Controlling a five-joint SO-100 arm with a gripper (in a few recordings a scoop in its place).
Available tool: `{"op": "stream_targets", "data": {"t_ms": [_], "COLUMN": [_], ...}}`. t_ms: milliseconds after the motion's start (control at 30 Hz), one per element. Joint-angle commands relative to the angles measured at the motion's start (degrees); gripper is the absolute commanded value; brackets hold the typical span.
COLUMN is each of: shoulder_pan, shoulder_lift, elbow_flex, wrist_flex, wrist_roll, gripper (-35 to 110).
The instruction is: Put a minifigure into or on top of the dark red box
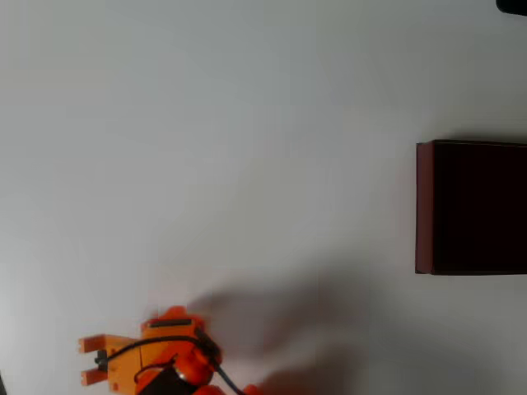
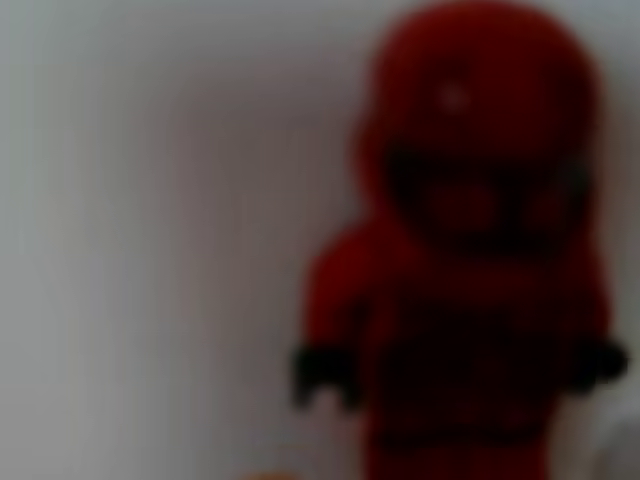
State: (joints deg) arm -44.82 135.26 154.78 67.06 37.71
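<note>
My end effector (image 1: 86, 360) sits at the lower left of the overhead view, low over the white tabletop (image 1: 247, 148), its two orange fingers (image 1: 92, 343) pointing toward the left edge of the picture with a visible gap between them. A black cable runs across the orange body behind them. From above I cannot make out anything between the fingers, and whether they are gripping or merely parted I cannot tell.

In the wrist view the minifigure (image 2: 470, 270) looms very close and blurred on the right side of the picture: a dark red figure with a rounded helmet-like head, a darker band across the face area, and small black hands at the ends of its arms. Behind it is plain white surface. Whether it is touching my fingers cannot be judged from this view.

The dark red box (image 1: 471, 207) lies at the right edge of the overhead view, well apart from my end effector, reddish-brown wall on its left side, very dark inside.
</note>
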Motion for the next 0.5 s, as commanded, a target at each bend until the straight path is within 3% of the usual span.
{"op": "stream_targets", "data": {"t_ms": [0,467], "shoulder_pan": [-2.3,-4.0], "shoulder_lift": [4.0,-4.7], "elbow_flex": [1.3,-2.5], "wrist_flex": [1.1,0.3], "wrist_roll": [2.3,3.2], "gripper": [19,18]}}
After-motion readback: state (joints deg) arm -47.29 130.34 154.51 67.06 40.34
